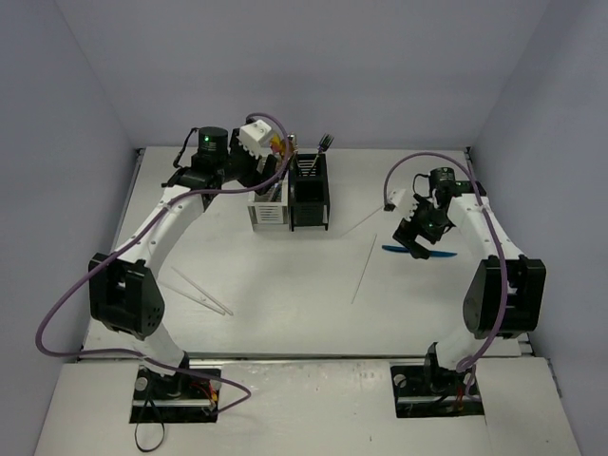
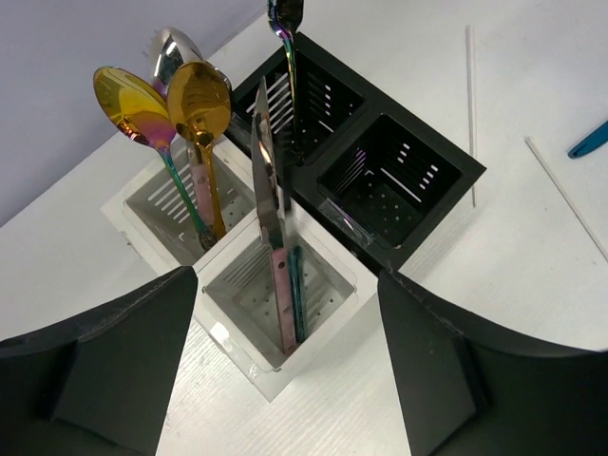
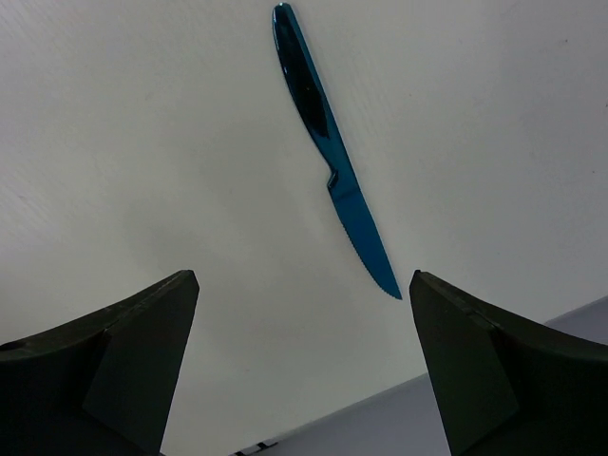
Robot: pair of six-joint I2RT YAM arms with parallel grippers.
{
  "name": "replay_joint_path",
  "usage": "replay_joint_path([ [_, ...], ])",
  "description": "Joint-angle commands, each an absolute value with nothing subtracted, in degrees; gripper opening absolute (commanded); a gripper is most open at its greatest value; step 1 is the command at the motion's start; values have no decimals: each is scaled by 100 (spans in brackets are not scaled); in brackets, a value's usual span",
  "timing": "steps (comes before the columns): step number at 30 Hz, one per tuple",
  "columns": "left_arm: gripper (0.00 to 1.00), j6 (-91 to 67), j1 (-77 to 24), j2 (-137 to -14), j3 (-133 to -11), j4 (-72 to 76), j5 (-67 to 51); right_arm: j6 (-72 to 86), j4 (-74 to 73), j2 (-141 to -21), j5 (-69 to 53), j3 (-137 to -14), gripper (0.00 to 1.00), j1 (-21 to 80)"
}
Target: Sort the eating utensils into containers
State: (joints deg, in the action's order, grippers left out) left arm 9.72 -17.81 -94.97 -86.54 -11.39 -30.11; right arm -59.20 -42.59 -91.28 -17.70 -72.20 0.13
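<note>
Pincers both wide open: my left pincer [image 2: 287, 285] hangs over the white caddy [image 2: 326, 339] where a rainbow knife [image 2: 269, 180] stands, my right pincer [image 3: 302, 280] over the blue knife [image 3: 328, 161] on the table [image 3: 142, 142].

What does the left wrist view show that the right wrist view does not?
Only the left wrist view: the white caddy holding gold spoons and an upright knife, the black caddy joined to it, and thin sticks on the table. Only the right wrist view: the whole blue knife lying flat. Both: the table and an open gripper, the left gripper in one, the right gripper in the other; a blue tip at the left view's edge may be that knife.
</note>
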Motion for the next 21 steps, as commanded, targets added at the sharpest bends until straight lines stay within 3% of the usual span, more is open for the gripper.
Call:
replay_joint_path([
  [1,75,1339,-1870,-8852,-8829,-1167,-3242,-7000,-4541,-9566,-1435,-7508,90,123],
  [9,76,1635,-1986,-8341,-8385,-1283,-3322,-7435,-4786,-10520,-1661,-8242,77,234],
  [17,76,1714,-1986,-8026,-8200,-1478,-3331,-7795,-4843,-11218,-1771,-8479,55,364],
  [21,76,1731,-1986,-7947,-8208,-1546,-3322,-8018,-4843,-11429,-1615,-8456,52,385],
])
